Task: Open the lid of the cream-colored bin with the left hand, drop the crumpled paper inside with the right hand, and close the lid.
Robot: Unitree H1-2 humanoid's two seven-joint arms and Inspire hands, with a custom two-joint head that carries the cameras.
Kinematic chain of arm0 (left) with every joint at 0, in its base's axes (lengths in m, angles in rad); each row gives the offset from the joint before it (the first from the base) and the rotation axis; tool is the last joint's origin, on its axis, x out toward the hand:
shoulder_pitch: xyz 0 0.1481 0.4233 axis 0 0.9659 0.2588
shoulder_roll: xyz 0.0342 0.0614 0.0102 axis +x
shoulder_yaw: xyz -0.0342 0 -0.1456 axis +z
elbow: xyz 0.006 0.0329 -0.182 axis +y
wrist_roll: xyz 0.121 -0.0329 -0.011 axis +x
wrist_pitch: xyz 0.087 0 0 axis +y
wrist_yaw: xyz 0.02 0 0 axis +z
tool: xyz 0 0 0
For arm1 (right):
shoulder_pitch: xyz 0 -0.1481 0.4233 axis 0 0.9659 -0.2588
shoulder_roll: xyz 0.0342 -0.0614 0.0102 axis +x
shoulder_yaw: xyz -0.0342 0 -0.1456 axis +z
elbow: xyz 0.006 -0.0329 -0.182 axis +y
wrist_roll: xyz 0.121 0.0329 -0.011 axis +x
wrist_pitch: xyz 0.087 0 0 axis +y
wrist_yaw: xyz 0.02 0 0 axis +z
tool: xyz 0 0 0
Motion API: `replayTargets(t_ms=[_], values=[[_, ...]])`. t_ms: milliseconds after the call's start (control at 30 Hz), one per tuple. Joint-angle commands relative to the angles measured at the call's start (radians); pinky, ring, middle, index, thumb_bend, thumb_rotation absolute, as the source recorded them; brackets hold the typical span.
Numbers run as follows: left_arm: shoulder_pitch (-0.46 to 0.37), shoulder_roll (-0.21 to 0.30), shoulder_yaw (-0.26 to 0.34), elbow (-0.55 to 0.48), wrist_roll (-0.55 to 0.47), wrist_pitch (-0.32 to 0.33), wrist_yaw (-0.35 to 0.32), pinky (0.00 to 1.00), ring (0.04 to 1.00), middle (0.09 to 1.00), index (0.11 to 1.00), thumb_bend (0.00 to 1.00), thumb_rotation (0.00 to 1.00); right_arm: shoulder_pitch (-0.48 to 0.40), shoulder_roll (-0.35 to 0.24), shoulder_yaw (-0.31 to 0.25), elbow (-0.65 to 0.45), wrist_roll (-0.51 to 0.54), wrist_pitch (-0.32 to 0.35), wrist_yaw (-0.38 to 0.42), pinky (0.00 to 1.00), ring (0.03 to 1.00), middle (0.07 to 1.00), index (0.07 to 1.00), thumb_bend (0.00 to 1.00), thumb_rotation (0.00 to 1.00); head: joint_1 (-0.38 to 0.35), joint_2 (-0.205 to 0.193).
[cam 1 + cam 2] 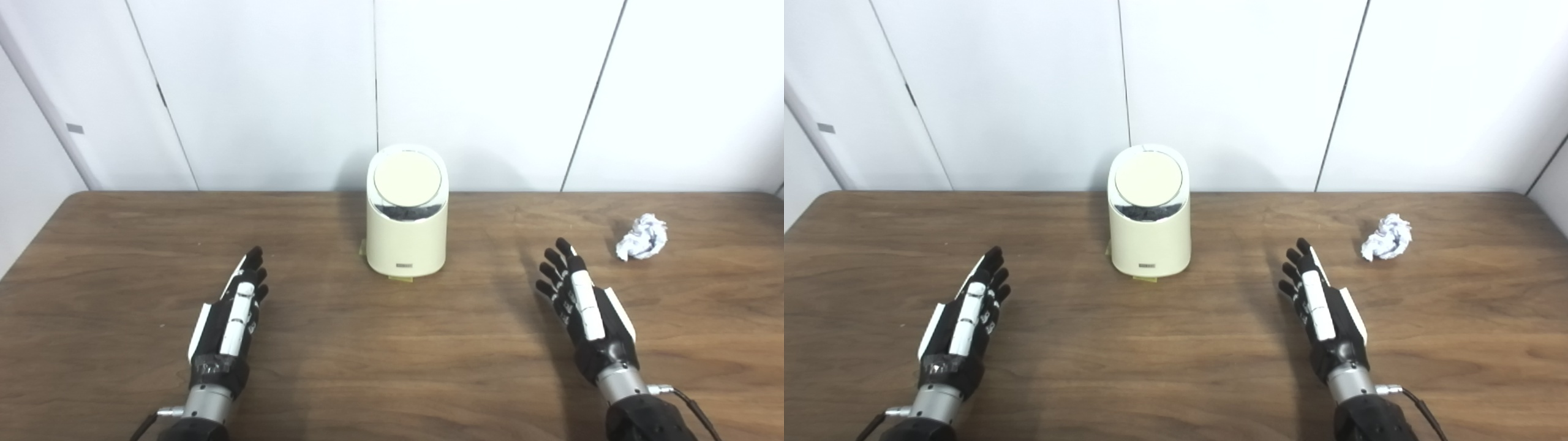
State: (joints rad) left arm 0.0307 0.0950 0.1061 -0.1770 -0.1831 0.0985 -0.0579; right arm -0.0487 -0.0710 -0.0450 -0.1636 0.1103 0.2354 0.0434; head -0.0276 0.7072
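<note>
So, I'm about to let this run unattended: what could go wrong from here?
The bin looks light and stands free on the table, so the left hand working the lid might tip or slide it. The crumpled paper lies beyond the open right hand; a clumsy reach might nudge it away.

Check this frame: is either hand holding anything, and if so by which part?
Nothing is held. The left hand and right hand are open, and the crumpled paper lies untouched on the table.

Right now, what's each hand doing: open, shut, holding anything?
Left hand: open, holding nothing, over the table.
Right hand: open, holding nothing; crumpled paper untouched.
</note>
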Motion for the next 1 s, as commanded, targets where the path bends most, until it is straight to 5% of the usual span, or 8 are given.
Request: replayTargets(t_ms=[0, 467, 600, 700, 967], values=[[-0.028, 0.009, 0.001, -0.027, -0.005, -0.015, -0.009, 1.00, 1.000, 1.000, 1.000, 0.41, 0.81, -0.030, -0.004, -0.002, -0.038, 0.006, -0.012, 0.007, 0.91, 0.949, 0.967, 0.993, 0.60, 0.94, 0.000, 0.002], [-0.028, 0.012, -0.003, -0.033, 0.004, -0.010, -0.007, 1.00, 1.000, 1.000, 1.000, 0.41, 0.82, -0.031, -0.003, -0.003, -0.037, 0.008, -0.010, 0.007, 0.91, 0.956, 0.967, 0.990, 0.62, 0.93, -0.004, 0.002], [-0.029, 0.019, -0.006, -0.056, 0.015, -0.005, -0.005, 1.00, 1.000, 1.000, 1.000, 0.44, 0.70, -0.030, -0.007, -0.005, -0.039, 0.006, -0.008, 0.006, 0.91, 0.954, 0.966, 0.993, 0.62, 0.93, 0.009, -0.007], [-0.036, 0.016, -0.003, -0.085, 0.021, 0.006, 0.009, 1.00, 1.000, 0.994, 1.000, 0.56, 0.58, -0.027, -0.014, -0.009, -0.038, 0.012, -0.010, 0.011, 0.91, 0.954, 0.969, 0.994, 0.61, 0.94, 0.015, -0.017], [-0.126, 0.016, -0.011, -0.191, 0.117, 0.112, 0.056, 1.00, 0.981, 0.955, 0.974, 0.72, 0.41, -0.017, -0.033, -0.035, -0.023, 0.055, -0.019, 0.035, 0.93, 0.969, 0.979, 1.000, 0.61, 0.92, 0.031, -0.030]])
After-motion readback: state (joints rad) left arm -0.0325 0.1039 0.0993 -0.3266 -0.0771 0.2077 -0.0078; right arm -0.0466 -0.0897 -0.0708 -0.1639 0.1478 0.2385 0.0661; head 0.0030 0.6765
